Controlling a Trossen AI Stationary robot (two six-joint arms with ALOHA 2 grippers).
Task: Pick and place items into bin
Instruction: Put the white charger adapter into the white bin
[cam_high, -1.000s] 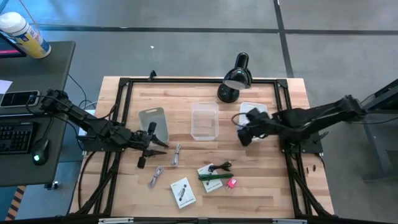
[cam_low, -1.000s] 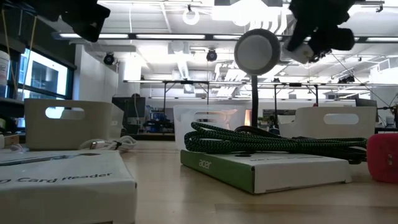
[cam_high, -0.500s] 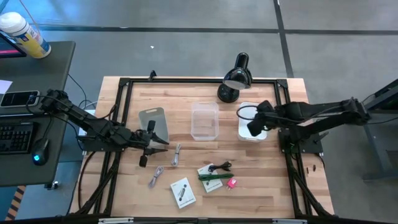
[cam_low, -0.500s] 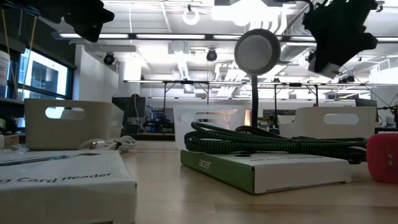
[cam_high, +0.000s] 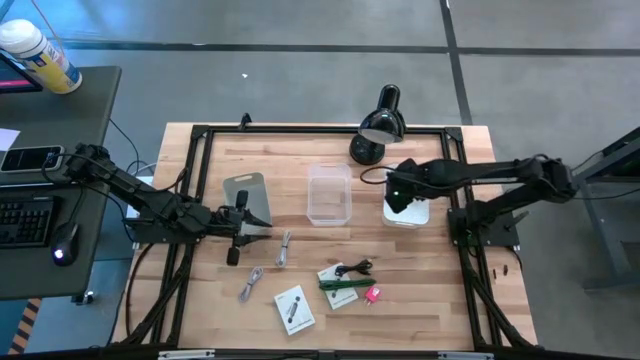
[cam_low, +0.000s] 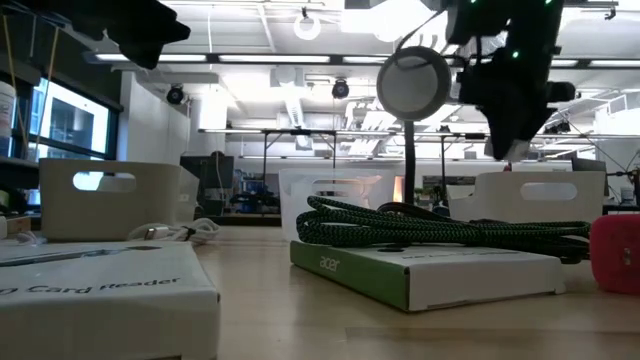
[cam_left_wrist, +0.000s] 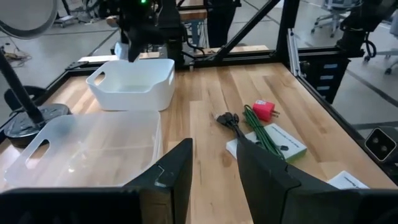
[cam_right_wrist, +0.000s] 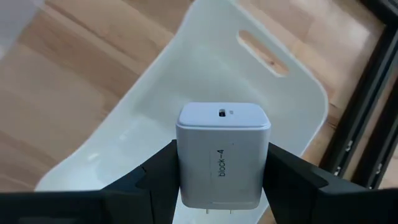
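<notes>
Best to keep the white block (cam_right_wrist: 223, 155) square over the middle of the white bin (cam_right_wrist: 186, 99) and lower a little before letting go, so no bounce off the rim or tumble onto the wood; worth releasing only once clear of the bin's handle slot, seen toward the upper right of the right wrist frame. Right gripper (cam_high: 397, 190) clamped on the white block, one dark finger against each side, port face turned to the camera; seen in the high view right of centre, directly above the white bin (cam_high: 420, 215), just below the black desk lamp (cam_high: 376, 125). Block therefore held between the fingers and above the bin's hollow, not yet inside it. Left gripper (cam_left_wrist: 211, 180) parked left of centre in the high view, fingers narrowly parted with nothing between them, beside the clear bin (cam_high: 329, 194). Still on the table in the lower centre of the high view: green cable (cam_high: 340, 284), black cable (cam_high: 356, 268), pink piece (cam_high: 373, 294), white card (cam_high: 293, 309)
</notes>
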